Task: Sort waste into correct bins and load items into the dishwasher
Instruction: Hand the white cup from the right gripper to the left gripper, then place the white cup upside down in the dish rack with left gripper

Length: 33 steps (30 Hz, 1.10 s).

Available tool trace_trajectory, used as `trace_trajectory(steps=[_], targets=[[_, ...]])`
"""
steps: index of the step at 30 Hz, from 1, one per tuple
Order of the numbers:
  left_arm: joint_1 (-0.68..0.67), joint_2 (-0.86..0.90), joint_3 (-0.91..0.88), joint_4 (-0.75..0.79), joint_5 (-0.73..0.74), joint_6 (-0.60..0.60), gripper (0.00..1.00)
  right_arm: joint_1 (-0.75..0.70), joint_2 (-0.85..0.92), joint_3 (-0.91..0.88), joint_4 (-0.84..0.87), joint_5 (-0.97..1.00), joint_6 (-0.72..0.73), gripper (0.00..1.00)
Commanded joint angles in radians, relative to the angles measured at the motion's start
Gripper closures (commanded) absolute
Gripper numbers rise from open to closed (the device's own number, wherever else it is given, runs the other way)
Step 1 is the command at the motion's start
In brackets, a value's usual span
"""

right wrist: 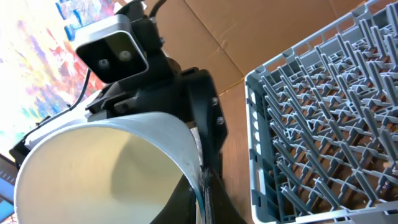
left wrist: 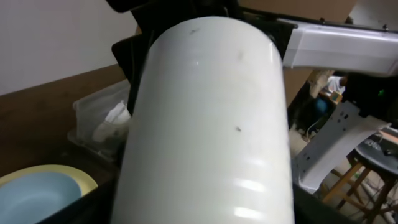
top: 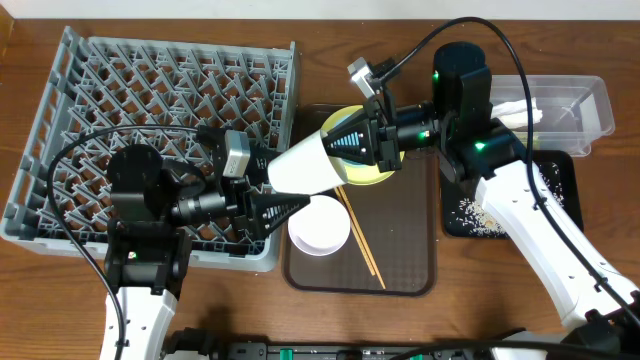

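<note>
A small white cup point(top: 305, 165) is held in the air between both grippers, over the gap between the grey dish rack point(top: 150, 130) and the brown tray. My left gripper point(top: 262, 183) is closing around its base; the cup point(left wrist: 205, 124) fills the left wrist view. My right gripper point(top: 352, 142) pinches the cup's rim point(right wrist: 186, 143) between its fingers point(right wrist: 202, 186). The yellow plate point(top: 378, 175) with the light blue bowl point(left wrist: 37, 193) lies under the right gripper. The white-pink bowl point(top: 320, 228) and chopsticks point(top: 360, 235) lie on the tray. The snack wrapper is not visible.
The brown tray point(top: 400, 260) lies centre front. The clear tub point(top: 575, 100) at the back right holds a white napkin point(top: 520, 110). The black tray point(top: 470, 215) in front of it holds rice scraps. The rack's pegs point(right wrist: 323, 124) show in the right wrist view.
</note>
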Motion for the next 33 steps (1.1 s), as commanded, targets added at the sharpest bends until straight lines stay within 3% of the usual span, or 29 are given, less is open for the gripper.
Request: trace_trajectory(steps=[1,4,10,16,22,24,30,33], targets=[[0.004,0.000,0.016,0.021,-0.018,0.003,0.36,0.008,-0.002,0.005,0.002,-0.056,0.016,0.97],[0.005,0.000,0.016,0.032,-0.019,0.003,0.38,0.008,-0.002,0.005,0.002,-0.056,0.015,0.80],[0.005,0.000,0.016,0.029,-0.051,0.003,0.39,0.004,-0.002,0.005,0.002,-0.055,0.014,0.67],[0.005,0.000,0.016,-0.005,-0.125,0.008,0.39,-0.058,-0.002,0.005,-0.006,-0.022,0.015,0.43],[0.014,0.000,0.016,-0.013,-0.132,0.008,0.41,-0.169,-0.002,0.005,-0.104,0.133,-0.006,0.29],[0.028,0.000,0.016,-0.058,-0.194,0.009,0.42,-0.201,-0.002,0.005,-0.157,0.203,-0.039,0.29],[0.077,-0.001,0.016,-0.316,-0.663,0.056,0.42,-0.264,-0.002,0.005,-0.355,0.406,-0.126,0.32],[0.100,-0.010,0.017,-0.391,-0.811,0.056,0.42,-0.268,-0.002,0.006,-0.454,0.521,-0.190,0.35]])
